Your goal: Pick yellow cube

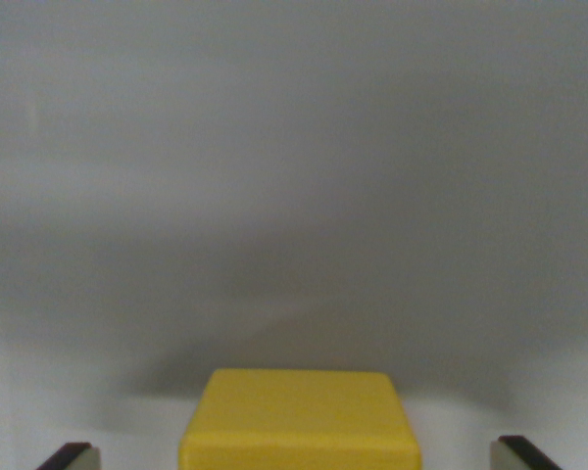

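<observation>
Nearest my lens are the two dark fingertips of the gripper (299,455), poking into the bottom corners of the wrist view: one fingertip (71,456) at the lower left, the other at the lower right. They stand far apart, so I read the claw as spread wide and holding nothing.

Between them, at the bottom centre, sits the bright yellow, smooth-faced cube with softly rounded edges (299,419). I see its top face and the upper strip of its near face; the rest runs off the bottom of the picture. It rests on a plain pale grey surface (294,176) that fills everything beyond it, with a soft shadow spreading behind and to the sides of the block.

The relation I care about is this: the cube lies squarely in the gap between the two fingers, roughly centred, with clear grey showing on each side, so neither finger touches it. Its faces look square to the view, so I judge the side walls run parallel to the finger pads, and no wrist turn seems needed. Being a cube, it has no long axis to favour.

I judge the approach as nearly done and the closing not yet begun. How far down the sides the pads reach I cannot tell.
</observation>
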Motion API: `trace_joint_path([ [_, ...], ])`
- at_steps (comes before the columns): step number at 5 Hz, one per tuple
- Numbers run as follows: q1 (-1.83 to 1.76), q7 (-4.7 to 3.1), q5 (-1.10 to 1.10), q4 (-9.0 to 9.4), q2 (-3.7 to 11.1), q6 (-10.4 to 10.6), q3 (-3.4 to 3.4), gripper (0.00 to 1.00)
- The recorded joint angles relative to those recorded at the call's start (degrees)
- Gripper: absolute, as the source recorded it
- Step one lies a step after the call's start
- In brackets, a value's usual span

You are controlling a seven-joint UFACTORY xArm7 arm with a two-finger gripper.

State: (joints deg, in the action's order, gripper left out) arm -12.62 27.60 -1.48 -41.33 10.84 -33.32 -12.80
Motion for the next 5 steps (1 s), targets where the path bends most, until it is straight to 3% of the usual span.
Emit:
trace_joint_path([
  [5, -0.18, 0.33, -0.01, 0.65, 0.16, 0.77, -0.19, 0.00],
])
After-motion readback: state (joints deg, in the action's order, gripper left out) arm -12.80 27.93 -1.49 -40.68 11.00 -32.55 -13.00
